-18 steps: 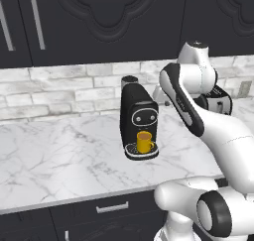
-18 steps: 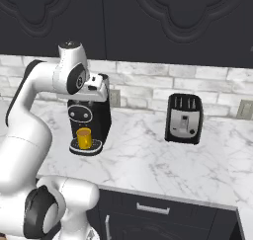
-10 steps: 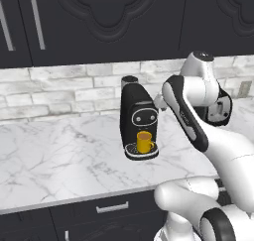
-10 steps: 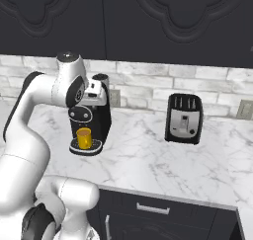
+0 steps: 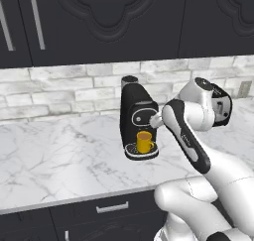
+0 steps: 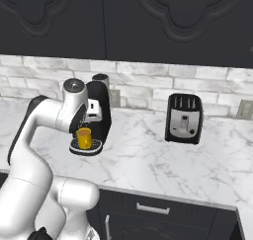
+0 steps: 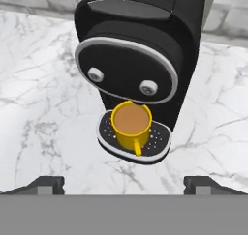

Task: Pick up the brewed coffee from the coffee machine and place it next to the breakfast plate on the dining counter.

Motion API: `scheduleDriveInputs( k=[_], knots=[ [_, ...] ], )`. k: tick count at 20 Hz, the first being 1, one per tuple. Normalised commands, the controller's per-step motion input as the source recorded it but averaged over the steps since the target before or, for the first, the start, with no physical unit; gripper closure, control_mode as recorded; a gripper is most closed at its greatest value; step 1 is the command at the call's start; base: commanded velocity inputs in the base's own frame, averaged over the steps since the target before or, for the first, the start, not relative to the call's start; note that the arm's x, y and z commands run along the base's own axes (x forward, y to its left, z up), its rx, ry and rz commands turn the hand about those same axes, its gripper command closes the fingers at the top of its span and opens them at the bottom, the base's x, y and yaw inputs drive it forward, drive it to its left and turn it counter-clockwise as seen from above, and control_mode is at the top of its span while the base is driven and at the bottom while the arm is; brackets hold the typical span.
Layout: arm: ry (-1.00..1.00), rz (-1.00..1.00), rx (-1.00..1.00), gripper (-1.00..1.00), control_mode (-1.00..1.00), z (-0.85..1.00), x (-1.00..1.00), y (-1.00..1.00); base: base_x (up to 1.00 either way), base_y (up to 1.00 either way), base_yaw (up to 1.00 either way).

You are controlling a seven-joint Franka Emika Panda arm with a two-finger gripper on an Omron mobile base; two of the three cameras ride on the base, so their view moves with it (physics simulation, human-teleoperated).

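Yellow mug [image 7: 131, 126] full of brown coffee, sitting on the drip tray of the black coffee machine [image 7: 138, 60], on the marble wall counter [image 5: 59, 155]. Gripper [image 7: 123, 184] opened wide a moment ago, fingers far apart and holding nothing, so ready to grab. Arm moved lower and closer, bent at the elbow, hand pointing down at the mug from the front.

Arm: white, dark joints; rises from lower right of left base view, bends at elbow mid-frame, forearm angled up-left toward frame centre. In right base view, rises from lower left, arches up, wrist at centre-left.
Gripper [image 7: 124, 185]: two dark finger tips [image 7: 46, 184] at bottom left and bottom right of hand view, spread wide apart, nothing between them. Hand points forward and downward.
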Motion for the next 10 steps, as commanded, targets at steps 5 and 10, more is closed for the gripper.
scheduleDriveInputs(
  k=[5, 10],
  knots=[
    [0.09, 0.06, 0.05, -1.00, -1.00, -0.60, 0.17, 0.02, 0.00, 0.00, 0.00],
    [0.06, 0.04, 0.01, -1.00, -1.00, -0.62, 0.24, 0.00, 0.00, 0.00, 0.00]
  ],
)
